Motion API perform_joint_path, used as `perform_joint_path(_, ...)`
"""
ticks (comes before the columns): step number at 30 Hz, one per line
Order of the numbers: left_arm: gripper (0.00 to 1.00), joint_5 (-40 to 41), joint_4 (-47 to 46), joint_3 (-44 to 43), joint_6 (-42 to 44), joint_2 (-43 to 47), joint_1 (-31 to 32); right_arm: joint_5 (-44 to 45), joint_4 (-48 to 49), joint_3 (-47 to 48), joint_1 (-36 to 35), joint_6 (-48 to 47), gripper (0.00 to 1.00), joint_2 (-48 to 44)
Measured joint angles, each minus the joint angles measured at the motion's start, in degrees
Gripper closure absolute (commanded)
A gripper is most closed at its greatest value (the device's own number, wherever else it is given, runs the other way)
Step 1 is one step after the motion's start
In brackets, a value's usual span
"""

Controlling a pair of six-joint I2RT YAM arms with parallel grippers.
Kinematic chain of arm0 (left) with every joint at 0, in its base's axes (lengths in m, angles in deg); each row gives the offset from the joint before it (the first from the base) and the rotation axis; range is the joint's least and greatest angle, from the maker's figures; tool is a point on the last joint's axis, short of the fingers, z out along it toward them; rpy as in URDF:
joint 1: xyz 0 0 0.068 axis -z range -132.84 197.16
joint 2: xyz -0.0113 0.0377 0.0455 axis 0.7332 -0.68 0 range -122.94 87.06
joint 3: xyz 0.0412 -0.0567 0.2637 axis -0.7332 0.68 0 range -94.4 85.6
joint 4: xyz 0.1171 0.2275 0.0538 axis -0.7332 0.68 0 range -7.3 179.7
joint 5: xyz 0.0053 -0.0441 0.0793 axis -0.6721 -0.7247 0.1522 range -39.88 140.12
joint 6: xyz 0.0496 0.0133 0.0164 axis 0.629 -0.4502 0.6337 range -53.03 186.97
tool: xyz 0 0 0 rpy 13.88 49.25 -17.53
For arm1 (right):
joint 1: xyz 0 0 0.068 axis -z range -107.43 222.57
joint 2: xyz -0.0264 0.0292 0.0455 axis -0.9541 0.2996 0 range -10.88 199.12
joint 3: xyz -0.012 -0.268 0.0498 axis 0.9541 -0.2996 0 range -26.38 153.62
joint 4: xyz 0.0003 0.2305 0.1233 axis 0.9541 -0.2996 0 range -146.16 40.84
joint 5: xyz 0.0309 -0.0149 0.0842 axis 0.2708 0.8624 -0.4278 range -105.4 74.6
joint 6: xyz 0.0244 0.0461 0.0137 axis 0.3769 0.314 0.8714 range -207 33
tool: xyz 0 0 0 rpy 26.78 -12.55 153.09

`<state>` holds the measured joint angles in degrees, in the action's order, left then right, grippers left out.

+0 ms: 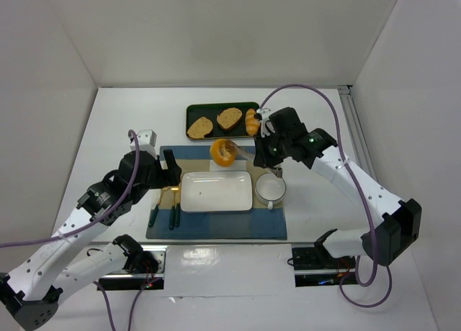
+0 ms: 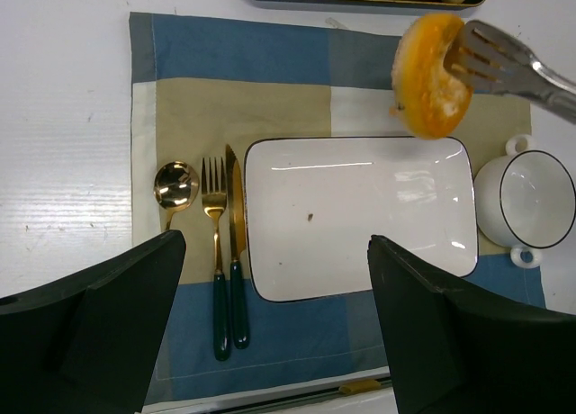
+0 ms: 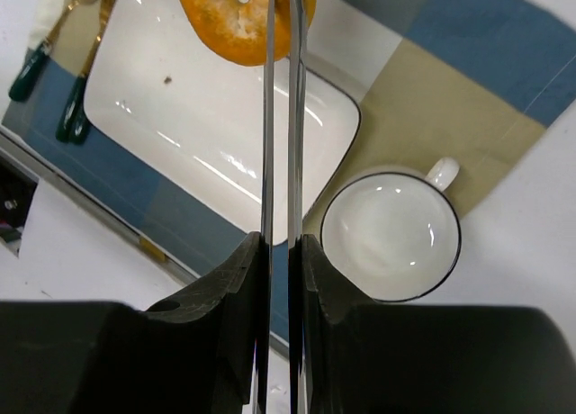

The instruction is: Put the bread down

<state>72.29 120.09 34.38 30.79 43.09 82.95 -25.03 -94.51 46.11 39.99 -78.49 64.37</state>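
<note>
Right gripper [image 3: 281, 252]: the fingers are pressed together on the two blades of a pair of metal tongs [image 3: 279, 117], which are squeezed almost flat between them.
Bread [image 1: 222, 152]: the ring-shaped, golden-orange bread is pinched at the far tip of the tongs, straight out ahead of the right fingers. It is held on edge over the far edge of the plate.
Left gripper [image 2: 276, 247]: the fingers are spread wide apart and held above the left side of the placemat [image 2: 225, 63].
Plate [image 2: 360, 207]: a white rectangular plate with a dark rim is seen between and just beyond the left fingers. It lies under the tongs ahead of the right fingers.
Cup [image 3: 391, 236]: a white cup with a dark rim is seen just right of the right fingers, beside the plate's end.
Cutlery: a gold spoon [image 2: 175, 184], fork [image 2: 213, 198] and knife [image 2: 236, 243] are laid side by side beyond the left finger of the left gripper, next to the plate.
Tray [image 1: 193, 109]: a dark tray is set well beyond both pairs of fingers, past the bread. Two toast slices [image 1: 200, 127] and a small roll [image 1: 251, 121] are carried on it.
</note>
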Motion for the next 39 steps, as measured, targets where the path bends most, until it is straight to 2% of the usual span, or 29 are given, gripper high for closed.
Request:
perform_joint_path(6, 0.04, 0.0, -0.1, 0.0, 0.0, -0.4, 0.0, 0.0, -1.9, -3.6, -1.8, 1.2, 0.99, -0.4)
perform_joint_path(23, 0.04, 0.0, -0.1, 0.0, 0.1, -0.5, 0.0, -0.5, -3.8, -5.5, -7.8, 1.7, 0.99, 2.9)
perform_joint_path(31, 0.04, 0.0, -0.1, 0.0, 0.1, -0.4, 0.0, -0.7, -3.8, -5.5, -8.0, 1.7, 0.92, 3.7)
perform_joint_path(39, 0.04, 0.0, -0.1, 0.0, 0.1, 0.1, 0.0, -0.7, -3.8, -5.5, -8.1, 1.7, 0.81, 4.0)
